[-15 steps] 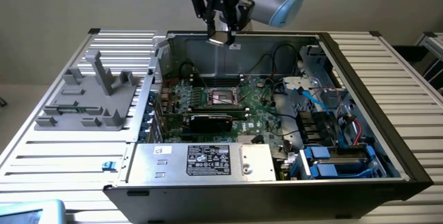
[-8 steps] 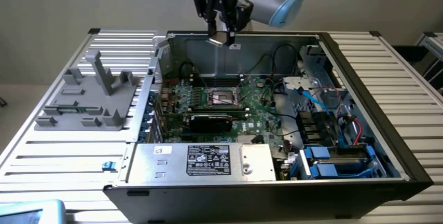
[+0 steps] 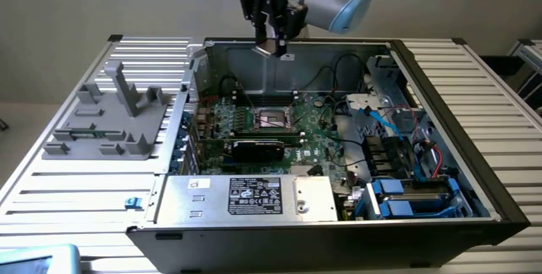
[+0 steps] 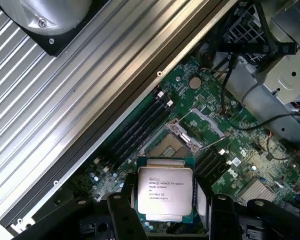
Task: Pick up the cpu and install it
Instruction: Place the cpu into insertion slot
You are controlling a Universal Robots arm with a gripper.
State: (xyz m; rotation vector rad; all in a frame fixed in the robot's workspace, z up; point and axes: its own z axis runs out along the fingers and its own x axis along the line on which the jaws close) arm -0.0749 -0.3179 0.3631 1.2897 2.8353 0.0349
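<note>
Wrist view: the gripper (image 4: pixel 166 206) is clamped on the cpu (image 4: pixel 165 186) by two opposite edges, holding it above the motherboard (image 4: pixel 230 150) and well apart from the open socket (image 4: pixel 174 145). In my judgement, you should hold the chip flat, square it to the socket frame, and lower it without force.
</note>
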